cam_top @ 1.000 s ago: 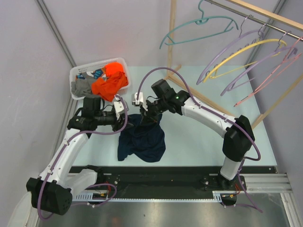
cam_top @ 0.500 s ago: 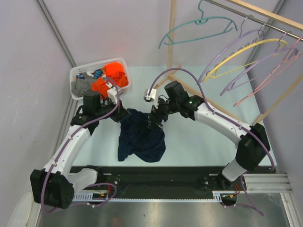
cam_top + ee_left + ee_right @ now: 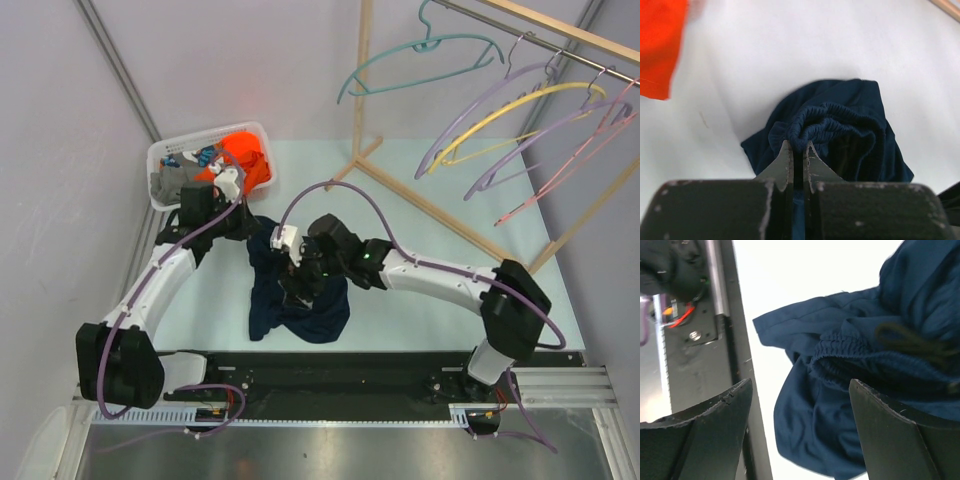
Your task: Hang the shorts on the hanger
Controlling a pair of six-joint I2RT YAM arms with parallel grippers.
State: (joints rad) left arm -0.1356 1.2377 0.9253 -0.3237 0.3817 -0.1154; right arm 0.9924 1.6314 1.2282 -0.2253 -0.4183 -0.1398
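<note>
right tool [image 3: 800,390] moved over shorts [image 3: 840,125], spread; left tool [image 3: 797,150] pinches them on pale table [image 3: 420,320]

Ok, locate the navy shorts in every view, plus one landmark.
Top external: shorts near the centre.
Left wrist: shorts centre, pinched by the left gripper.
Right wrist: shorts right half, beyond the open right gripper.
Shared landmark: elastic waistband, both wrist views.

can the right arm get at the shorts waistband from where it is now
Probably yes: the right gripper hangs open just above the shorts, with the waistband bare in front of it; the left gripper grips the same waistband, farther along.
</note>
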